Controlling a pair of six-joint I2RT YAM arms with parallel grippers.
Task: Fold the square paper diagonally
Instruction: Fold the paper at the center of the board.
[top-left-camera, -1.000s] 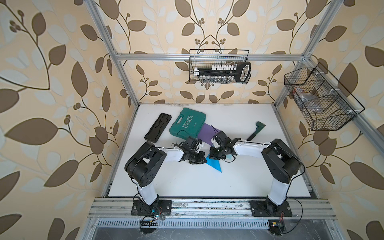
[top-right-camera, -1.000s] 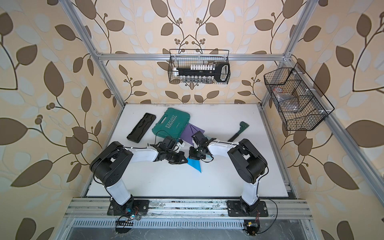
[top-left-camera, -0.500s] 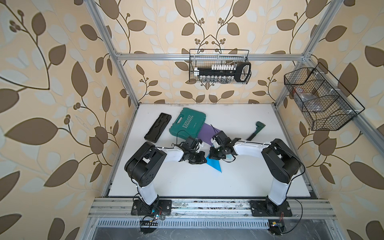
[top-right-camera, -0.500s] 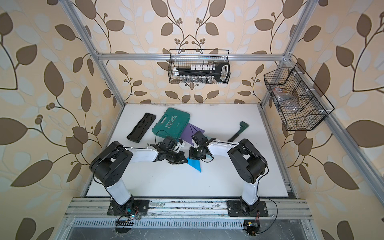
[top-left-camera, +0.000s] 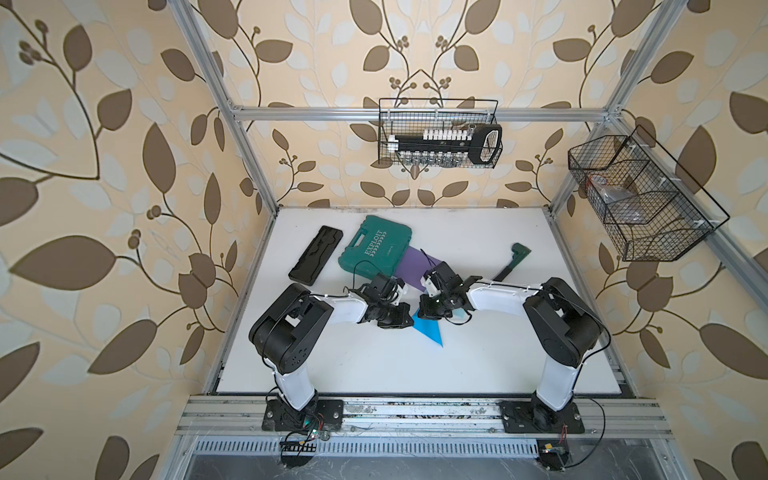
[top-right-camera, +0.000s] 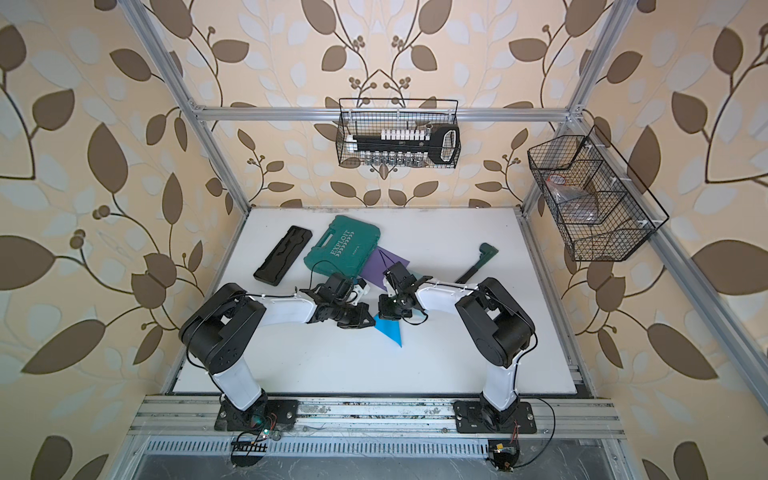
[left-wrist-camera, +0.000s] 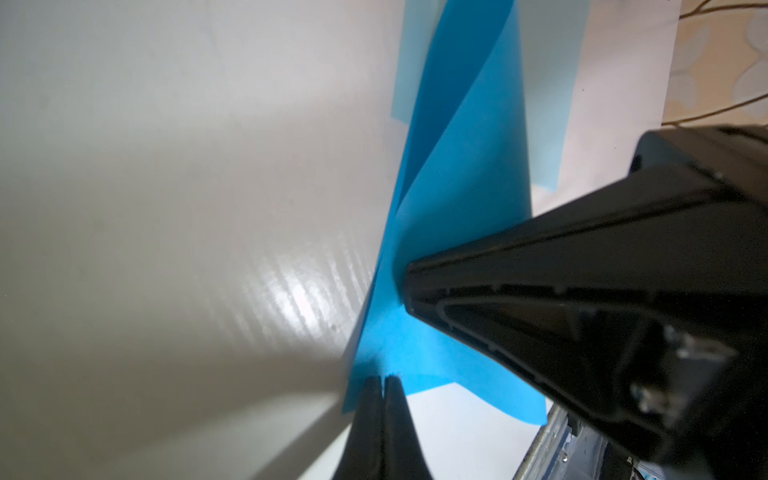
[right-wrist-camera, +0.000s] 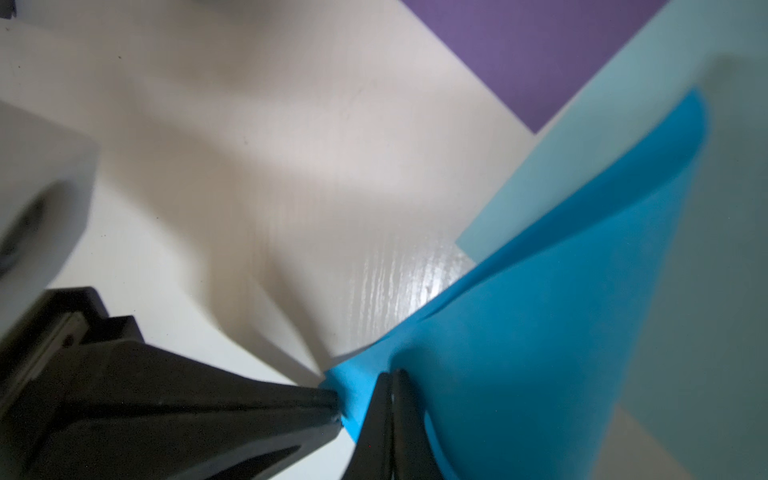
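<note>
Pinching blue square paper (top-left-camera: 431, 333) mid-table (top-left-camera: 478, 365), loose tip toward 6 o'clock. My left claw (left-wrist-camera: 384, 380) and right claw (right-wrist-camera: 390, 376) both clamped on it, side by side. Best: match corners, lower flat, then press crease.

Blue paper (top-left-camera: 430, 333) partly under right pincer (top-left-camera: 423, 317)

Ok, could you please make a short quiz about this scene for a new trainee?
1. True or false: the left gripper and the right gripper are both open.
2. Which paper lies beside the green case? A purple, B red, C yellow.
3. Fill in: both grippers touch the ___ paper.
Key: 1 false, both are shut. 2 A, the purple paper. 3 blue paper.
</note>
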